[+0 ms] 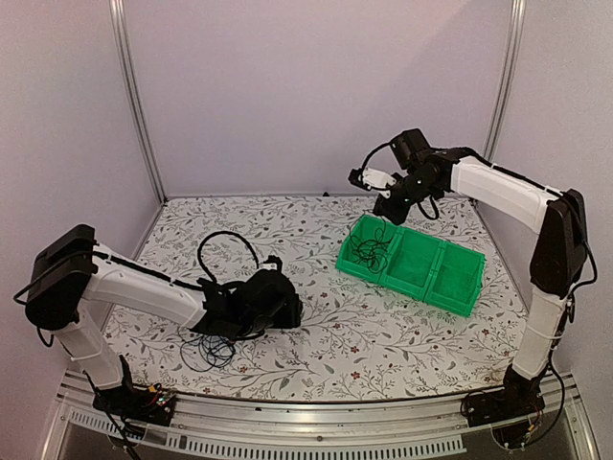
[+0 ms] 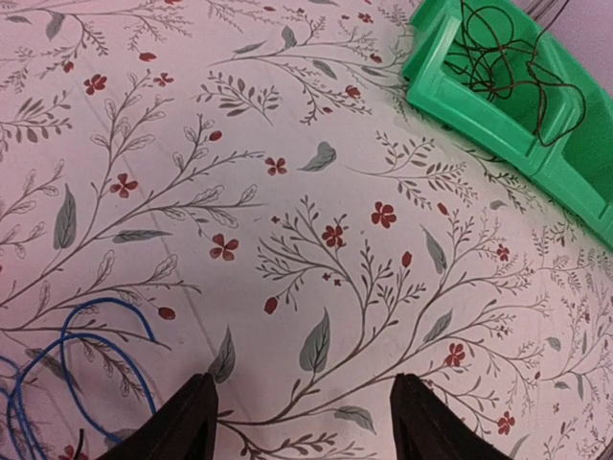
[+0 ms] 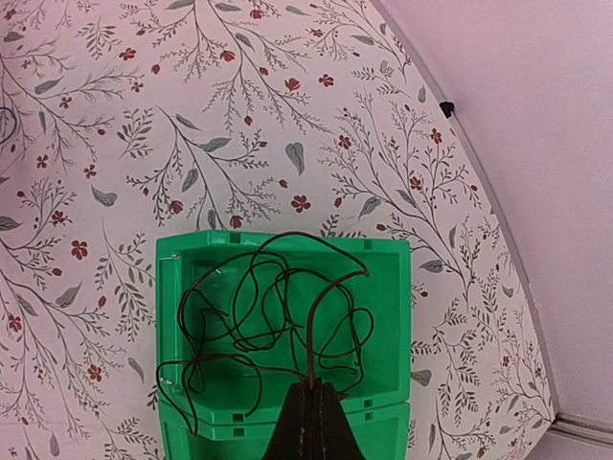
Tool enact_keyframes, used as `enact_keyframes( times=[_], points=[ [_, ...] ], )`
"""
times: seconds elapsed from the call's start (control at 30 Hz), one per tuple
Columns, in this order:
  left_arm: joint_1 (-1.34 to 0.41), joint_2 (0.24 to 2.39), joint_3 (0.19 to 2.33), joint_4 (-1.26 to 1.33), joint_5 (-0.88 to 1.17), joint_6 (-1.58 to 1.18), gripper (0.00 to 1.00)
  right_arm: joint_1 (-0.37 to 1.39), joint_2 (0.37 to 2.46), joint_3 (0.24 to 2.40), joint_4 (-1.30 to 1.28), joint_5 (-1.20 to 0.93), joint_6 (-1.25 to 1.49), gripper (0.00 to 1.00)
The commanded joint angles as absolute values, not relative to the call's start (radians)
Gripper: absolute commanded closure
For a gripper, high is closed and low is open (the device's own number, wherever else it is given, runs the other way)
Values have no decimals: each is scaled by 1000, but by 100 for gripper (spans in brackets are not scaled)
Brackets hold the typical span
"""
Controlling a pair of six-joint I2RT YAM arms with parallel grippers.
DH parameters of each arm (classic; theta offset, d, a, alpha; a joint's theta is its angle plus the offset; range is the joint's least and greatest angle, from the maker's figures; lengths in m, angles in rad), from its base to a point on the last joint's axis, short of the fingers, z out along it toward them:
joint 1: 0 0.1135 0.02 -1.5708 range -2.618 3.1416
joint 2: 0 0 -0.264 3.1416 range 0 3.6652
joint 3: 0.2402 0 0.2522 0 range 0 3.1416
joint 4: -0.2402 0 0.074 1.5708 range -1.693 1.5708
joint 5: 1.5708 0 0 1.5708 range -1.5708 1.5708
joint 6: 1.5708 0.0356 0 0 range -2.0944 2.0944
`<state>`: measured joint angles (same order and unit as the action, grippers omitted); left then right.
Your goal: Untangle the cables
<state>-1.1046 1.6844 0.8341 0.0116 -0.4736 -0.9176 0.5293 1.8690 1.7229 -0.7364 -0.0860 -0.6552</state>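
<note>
The cables [image 3: 259, 316] sit in a dark, loopy tangle, piled in the left end compartment of the green bin [image 3: 383, 251]. A loop or two reaches over the dividing wall towards the next compartment. One strand climbs straight up out of the heap, and there it is: the right fingers [image 3: 311, 426] are pressed together on it, pinching that strand at their tips. From above, the right arm hangs over the far left end of the bin [image 1: 458, 305], with the tangle [image 1: 369, 251] just below its fingers [image 1: 383, 206].

Over to the left, well apart from the bin, the left arm lies low over the floral desk [image 1: 326, 359]. The left fingers [image 2: 187, 422] are spread wide with nothing between them, only the printed leaves and red flowers of the desk. Just to their near left, a blue cable [image 2: 96, 335] lies in loose loops flat on the desk, and it shows as thin coils [image 1: 206, 350] beside the arm in the overhead view.
</note>
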Motion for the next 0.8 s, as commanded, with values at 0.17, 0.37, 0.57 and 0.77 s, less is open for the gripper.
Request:
enact_keyframes(
  times=[0.17,0.37,0.57,0.77],
  points=[
    [-1094,1684,822,30,-463,-931,37,487,1932,1736,-628,-53,-652,100],
    [-1094,1688,826,32,-457,-934,37,442,2019,1727,-587,-71,-647,100],
    [-1095,1671,804,31,-462,-943,37,436,2083,1677,-579,-128,-638,100],
    [-1095,1670,811,22,-466,-940,37,436,2101,1659,-591,-141,-624,100]
  ],
)
